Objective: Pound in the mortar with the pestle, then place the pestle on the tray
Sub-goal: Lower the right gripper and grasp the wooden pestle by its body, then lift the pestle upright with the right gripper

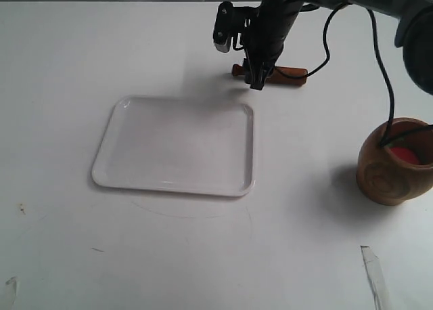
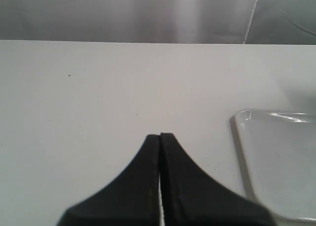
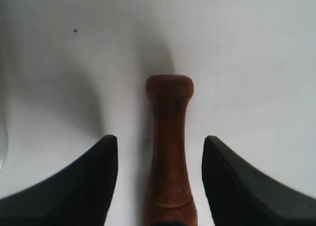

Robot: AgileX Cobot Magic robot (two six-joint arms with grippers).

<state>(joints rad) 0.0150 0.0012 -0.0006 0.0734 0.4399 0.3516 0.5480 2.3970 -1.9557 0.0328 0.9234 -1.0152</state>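
Observation:
The reddish-brown pestle [image 1: 287,72] lies flat on the white table behind the tray [image 1: 135,171]. My right gripper [image 1: 258,80] hangs over its thin end, open, a finger on each side of the pestle [image 3: 169,152] without touching it. The brown wooden mortar [image 1: 392,174] stands at the right edge with something red inside. My left gripper [image 2: 160,135] is shut on nothing, high over bare table beside a corner of the tray [image 2: 276,157]; it does not show in the exterior view.
A black cable hangs from the right arm in a loop that passes in front of the mortar's mouth. A strip of tape [image 1: 375,273] lies near the table's front right. The table's back edge [image 2: 148,41] meets a grey wall.

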